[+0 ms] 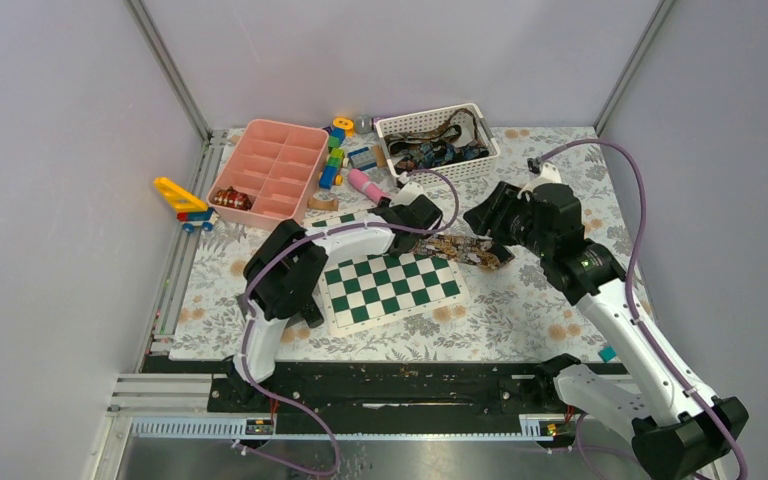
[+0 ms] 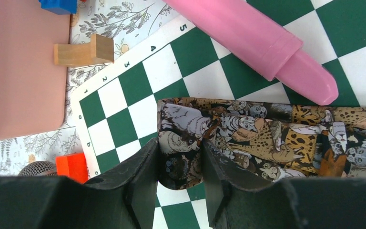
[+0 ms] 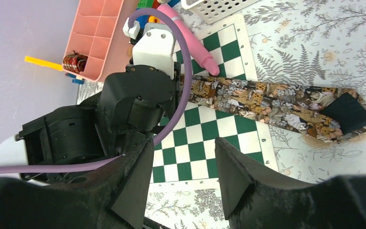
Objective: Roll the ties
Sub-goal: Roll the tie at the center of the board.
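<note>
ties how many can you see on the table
3, maybe more. One tie lies flat across the chessboard, its end pinched by the left gripper. One rolled coil sits in the pink tray's near-left compartment. A tangle in the white basket could hide several.

Light here is bright and pretty flat, a soft white, probably from overhead, but I can't pin down a source. Shadows are weak, just a faint soft one under the left arm (image 1: 295,270) by the chessboard (image 1: 400,290). No harsh glare, only a mild sheen along the pink roller (image 2: 248,33). The overhead shot is sharp, though the far-side clutter is tiny. In the wrist views the near black fingers (image 3: 133,186) go soft and lose detail, while the tie (image 2: 276,138) print is crisp.
</note>
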`<action>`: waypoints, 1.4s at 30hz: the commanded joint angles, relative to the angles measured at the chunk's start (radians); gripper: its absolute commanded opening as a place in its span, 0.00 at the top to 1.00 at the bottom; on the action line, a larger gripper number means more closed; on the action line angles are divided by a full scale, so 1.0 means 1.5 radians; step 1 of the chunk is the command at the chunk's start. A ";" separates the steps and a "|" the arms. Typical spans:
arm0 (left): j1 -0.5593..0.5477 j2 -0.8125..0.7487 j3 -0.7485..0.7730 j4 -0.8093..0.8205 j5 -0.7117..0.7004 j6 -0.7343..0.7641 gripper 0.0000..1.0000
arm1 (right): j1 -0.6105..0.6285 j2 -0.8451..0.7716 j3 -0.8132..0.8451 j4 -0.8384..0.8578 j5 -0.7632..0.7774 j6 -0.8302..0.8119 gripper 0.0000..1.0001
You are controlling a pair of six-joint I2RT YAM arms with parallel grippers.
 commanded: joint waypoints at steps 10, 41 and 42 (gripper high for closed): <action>-0.038 0.065 0.060 -0.049 -0.091 0.017 0.63 | -0.003 -0.025 0.001 -0.024 0.056 -0.029 0.42; -0.070 0.087 0.126 -0.078 0.008 -0.002 0.50 | -0.003 -0.019 -0.009 -0.023 0.049 -0.023 0.42; -0.070 0.086 0.127 -0.079 0.013 -0.002 0.50 | -0.003 -0.017 -0.008 -0.023 0.047 -0.023 0.42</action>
